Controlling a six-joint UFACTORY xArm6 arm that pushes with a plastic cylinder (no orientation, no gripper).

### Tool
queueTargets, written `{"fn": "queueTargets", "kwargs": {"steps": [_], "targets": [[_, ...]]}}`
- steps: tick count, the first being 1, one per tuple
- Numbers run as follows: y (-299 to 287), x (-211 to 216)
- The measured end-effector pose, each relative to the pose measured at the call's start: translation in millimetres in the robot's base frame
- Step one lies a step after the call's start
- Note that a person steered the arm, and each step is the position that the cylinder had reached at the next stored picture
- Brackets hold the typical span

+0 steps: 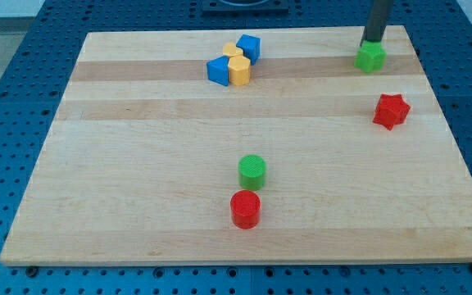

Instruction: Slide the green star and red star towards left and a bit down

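The green star (370,57) lies near the view's top right of the wooden board (138,188). The red star (391,111) lies below it and slightly to the right. My tip (372,41) stands just above the green star, at its top edge, touching or nearly touching it. The rod rises out of the view's top.
A green cylinder (252,171) stands at the board's lower middle with a red cylinder (245,209) just below it. At the top middle, two blue blocks (219,70) (249,47) and two yellow blocks (238,69) are clustered together.
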State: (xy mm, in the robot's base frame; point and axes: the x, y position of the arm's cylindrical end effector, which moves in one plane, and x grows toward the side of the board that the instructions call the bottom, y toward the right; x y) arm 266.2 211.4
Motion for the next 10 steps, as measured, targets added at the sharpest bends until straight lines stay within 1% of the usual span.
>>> {"fn": "queueTargets", "kwargs": {"steps": [2, 3, 4, 5, 6, 7, 8, 10], "targets": [[-32.8, 104.5], [-42.5, 146.0], [-42.0, 126.7], [-14.7, 68.8], [48.7, 99.5], [64.9, 162.1], [59.8, 168.5], [34.2, 160.2]]}}
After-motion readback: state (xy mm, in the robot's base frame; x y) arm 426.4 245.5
